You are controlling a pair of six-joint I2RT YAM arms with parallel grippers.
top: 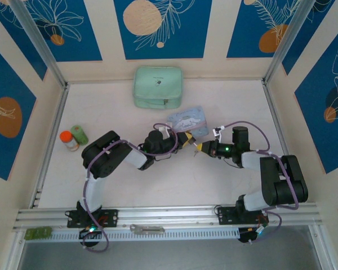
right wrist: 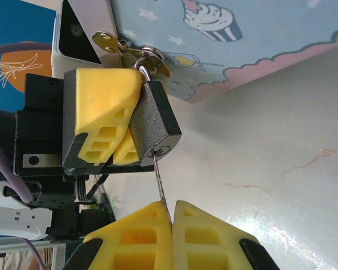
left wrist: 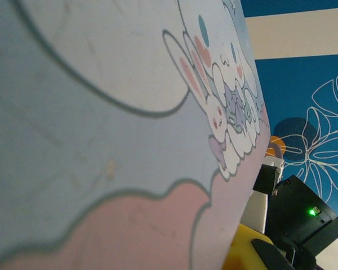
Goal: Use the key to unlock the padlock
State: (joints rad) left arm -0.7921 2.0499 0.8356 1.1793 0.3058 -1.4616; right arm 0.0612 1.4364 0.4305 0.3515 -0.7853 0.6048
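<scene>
Left arm: Your left arm was folded at the elbow, with its forearm pointing at the near edge of the light-blue tin.
Left gripper: Your left gripper had its yellow fingers clamped on the padlock, just below the tin's edge.
Right arm: Your right arm was bent back on itself and stretched towards the tin from the opposite side, with a green light lit on its wrist.
Right gripper: Your right gripper was closed, pinching the key between its two yellow pads, nose to nose with the left gripper.
Padlock: It hung at the tin's near edge. Its thin silvery shackle passed through a brass-coloured hasp on the tin.
Key: Its slim blade ran straight from your right fingers into the keyhole in the padlock's bottom face, just below the tin.
Writing: The tin carried pictures, namely a cupcake, stars and a white cartoon rabbit. The mark on the mint-green pouch beyond the tin was too small to read.
Materials: The padlock body was black, grainy and blocky. The gripper fingers were yellow ribbed wedges. The tin was smooth, pale blue with a pink cloud-shaped border. The table beside the tin was pale and glossy.
</scene>
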